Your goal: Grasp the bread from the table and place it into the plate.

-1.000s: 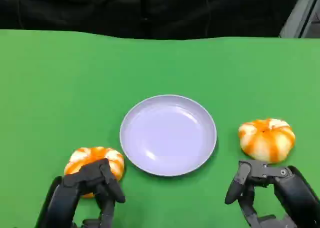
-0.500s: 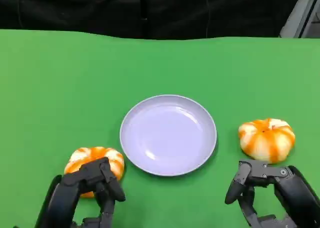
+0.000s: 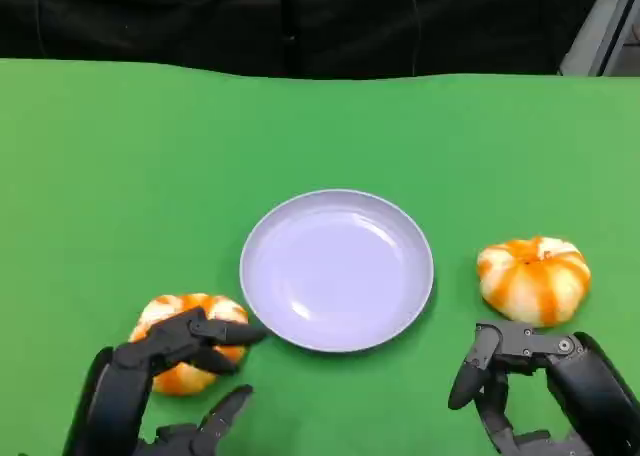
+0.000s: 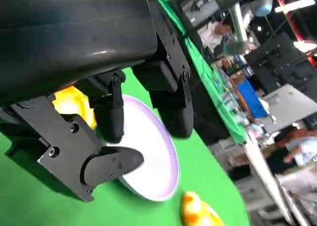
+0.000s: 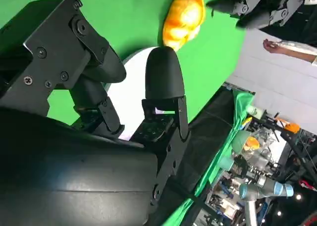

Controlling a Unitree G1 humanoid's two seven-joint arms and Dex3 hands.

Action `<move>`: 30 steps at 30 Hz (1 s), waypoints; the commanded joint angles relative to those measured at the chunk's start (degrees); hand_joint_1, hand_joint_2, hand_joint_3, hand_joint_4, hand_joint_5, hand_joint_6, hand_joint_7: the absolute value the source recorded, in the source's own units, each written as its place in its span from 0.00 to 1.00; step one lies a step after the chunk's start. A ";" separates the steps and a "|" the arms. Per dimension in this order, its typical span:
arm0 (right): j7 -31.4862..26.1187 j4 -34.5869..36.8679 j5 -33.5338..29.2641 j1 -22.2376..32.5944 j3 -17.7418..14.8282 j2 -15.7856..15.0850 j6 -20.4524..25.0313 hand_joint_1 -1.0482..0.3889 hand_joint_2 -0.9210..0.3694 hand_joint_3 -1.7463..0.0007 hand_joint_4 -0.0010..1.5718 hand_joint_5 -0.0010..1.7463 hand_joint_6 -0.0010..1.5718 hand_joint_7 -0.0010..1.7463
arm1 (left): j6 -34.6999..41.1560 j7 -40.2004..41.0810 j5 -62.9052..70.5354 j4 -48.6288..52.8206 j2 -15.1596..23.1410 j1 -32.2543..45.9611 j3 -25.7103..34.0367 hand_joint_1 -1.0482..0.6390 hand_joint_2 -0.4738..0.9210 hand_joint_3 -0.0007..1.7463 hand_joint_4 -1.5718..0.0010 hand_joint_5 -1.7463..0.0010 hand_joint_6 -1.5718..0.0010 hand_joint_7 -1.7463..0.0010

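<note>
left hand (image 3: 170, 371) spread wide over bread (image 3: 190, 341) beside plate (image 3: 336, 269); right hand (image 3: 530, 381) empty, fingers apart.

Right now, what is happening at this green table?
A humanoid robot is about to pick up bread. Its left hand hovers open over the left bread roll, fingers spread and not gripping it. The right hand waits near the right bread roll, holding nothing. The plate between the two rolls has no bread on it yet.
</note>
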 commanded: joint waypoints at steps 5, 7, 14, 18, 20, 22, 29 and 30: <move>-0.76 -0.79 -0.30 0.56 -0.11 -0.36 0.37 0.78 0.52 0.14 0.54 1.00 0.53 0.75 | 4.84 11.04 18.43 -1.09 2.17 -0.85 1.10 0.39 0.95 0.03 0.74 0.74 0.69 1.00; -0.94 -0.89 -0.60 0.62 0.03 -0.27 0.50 0.78 0.52 0.14 0.54 1.00 0.53 0.75 | 8.77 11.28 22.40 -2.11 2.79 -0.82 0.65 0.38 0.95 0.02 0.78 0.76 0.74 1.00; -1.34 -0.62 -1.44 0.18 0.46 -0.02 0.81 0.77 0.51 0.16 0.54 1.00 0.52 0.74 | 21.75 8.88 34.33 -5.20 5.84 -1.78 -3.46 0.36 0.97 0.01 0.87 0.80 0.90 1.00; -1.50 -0.66 -1.46 0.17 0.72 0.30 0.89 0.78 0.50 0.17 0.53 1.00 0.53 0.74 | 28.41 6.66 39.82 -5.28 6.65 -4.06 -6.64 0.34 0.97 0.01 0.86 0.80 0.88 0.99; -1.69 -0.85 -1.83 0.20 0.77 0.31 1.06 0.77 0.50 0.17 0.54 1.00 0.53 0.74 | 32.13 4.75 42.82 -5.09 6.95 -5.33 -8.36 0.33 0.97 0.00 0.85 0.79 0.87 0.99; -1.79 -0.98 -2.01 0.18 0.80 0.23 1.16 0.77 0.50 0.16 0.54 1.00 0.53 0.74 | 35.42 2.70 44.62 -4.66 6.97 -6.65 -9.88 0.33 0.97 0.00 0.85 0.79 0.87 0.99; -1.93 -1.16 -2.24 0.26 0.64 -0.08 1.22 0.77 0.51 0.16 0.54 1.00 0.53 0.74 | 42.75 -0.11 47.41 0.17 6.65 -13.04 -14.98 0.32 0.98 0.01 0.83 0.79 0.84 0.98; -1.97 -1.19 -2.30 0.29 0.61 -0.13 1.20 0.77 0.52 0.16 0.54 1.00 0.53 0.74 | 43.51 -0.12 47.68 0.72 6.64 -13.73 -15.58 0.32 0.98 0.01 0.83 0.79 0.84 0.98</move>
